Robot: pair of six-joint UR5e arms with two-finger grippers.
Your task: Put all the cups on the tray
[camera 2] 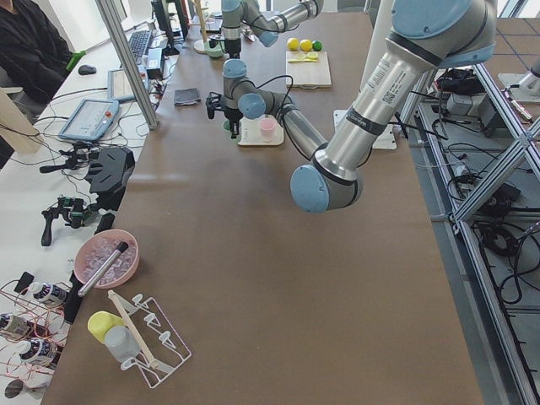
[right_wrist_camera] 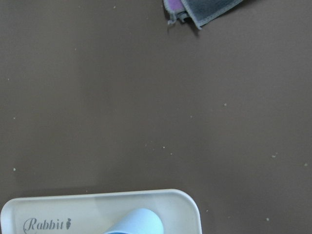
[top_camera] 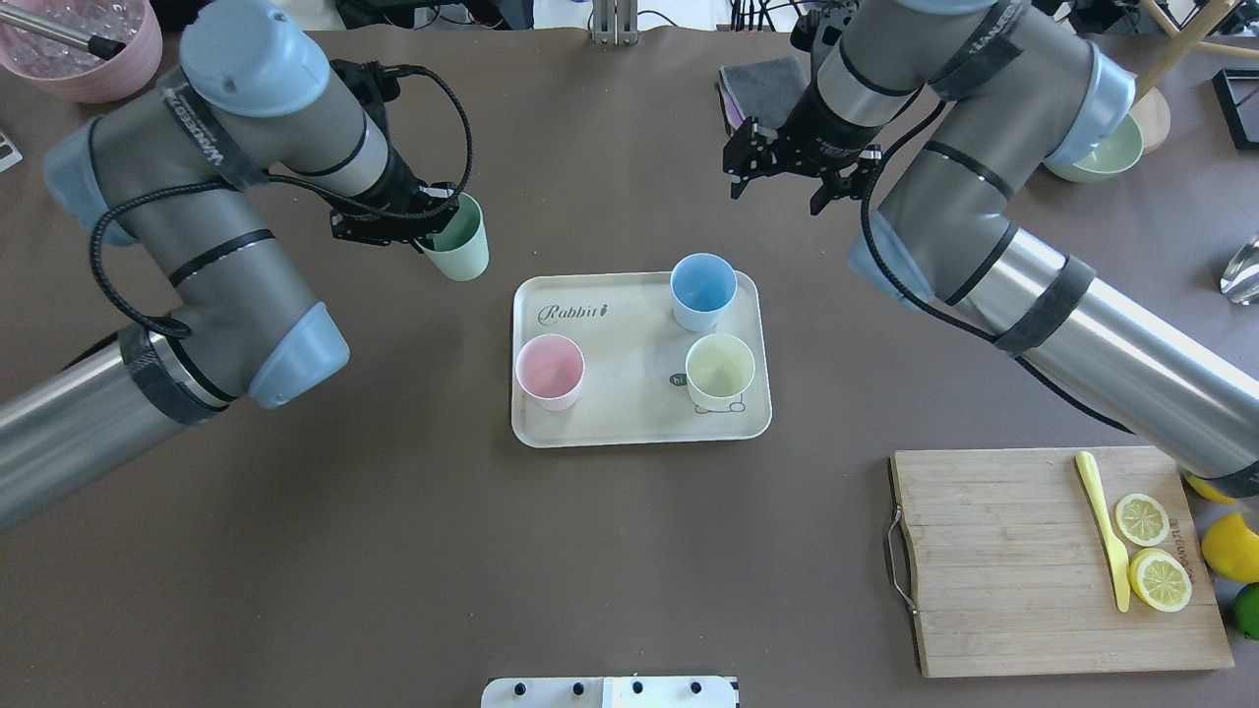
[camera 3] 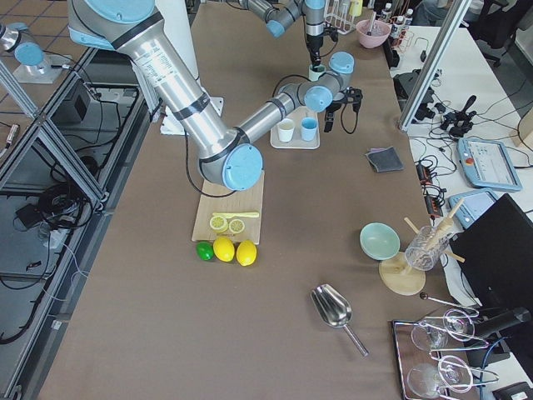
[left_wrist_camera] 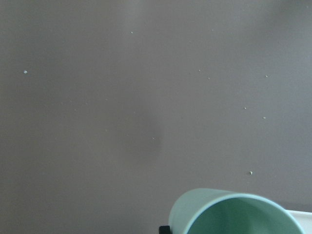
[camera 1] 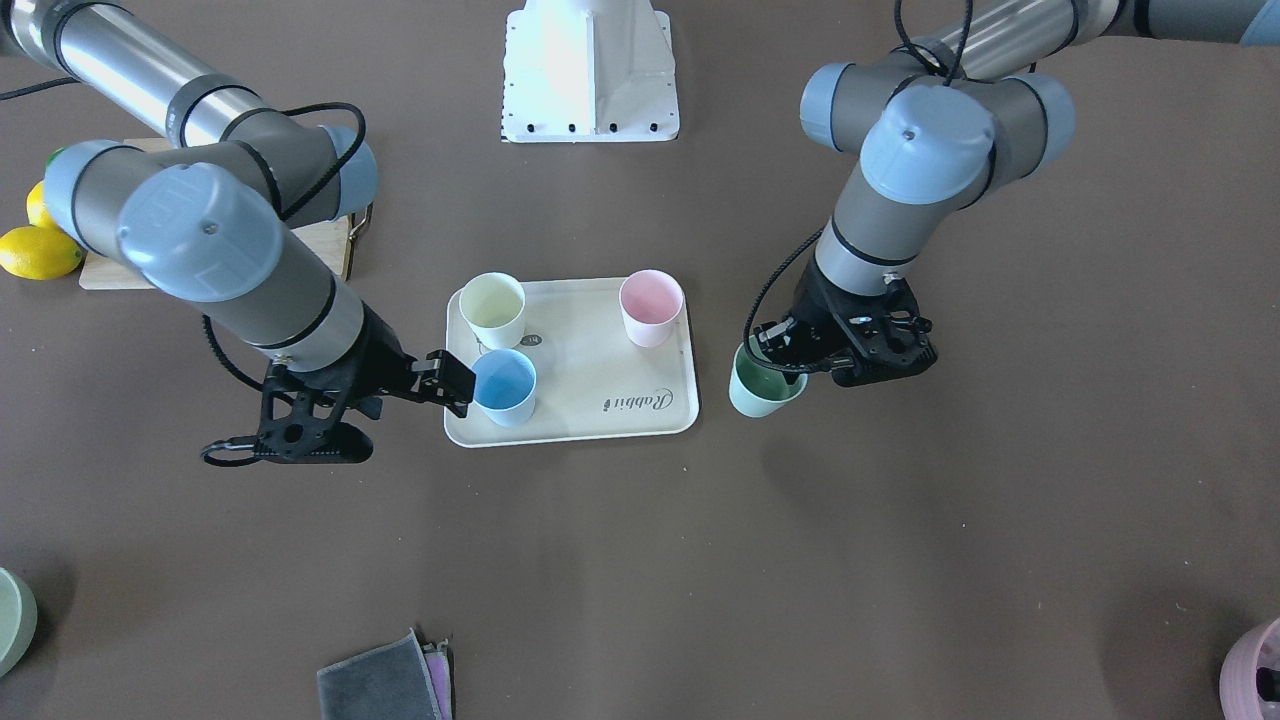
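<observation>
While 3 cups stand upright on the cream tray [top_camera: 629, 393], namely the blue cup [top_camera: 703, 292], the pink cup [top_camera: 550, 371] and the pale yellow cup [top_camera: 720, 371], the green cup [top_camera: 457, 251] is off it, just beside the corner bearing the "Rabbit" script. The left gripper [top_camera: 430, 228] is clamped on that cup's rim and the cup leans slightly; its base is clear of the table. The pink cup sits further along the tray edge nearest the green cup. The right gripper [top_camera: 779, 189] hangs past the tray's far edge, near the blue cup, jaws spread wide. A folded grey cloth [top_camera: 762, 88] lies just beyond it. Well apart on the robot's right, a wooden cutting board [top_camera: 1013, 560] carries a yellow knife [top_camera: 1102, 531] and 2 lemon slices [top_camera: 1141, 518].
</observation>
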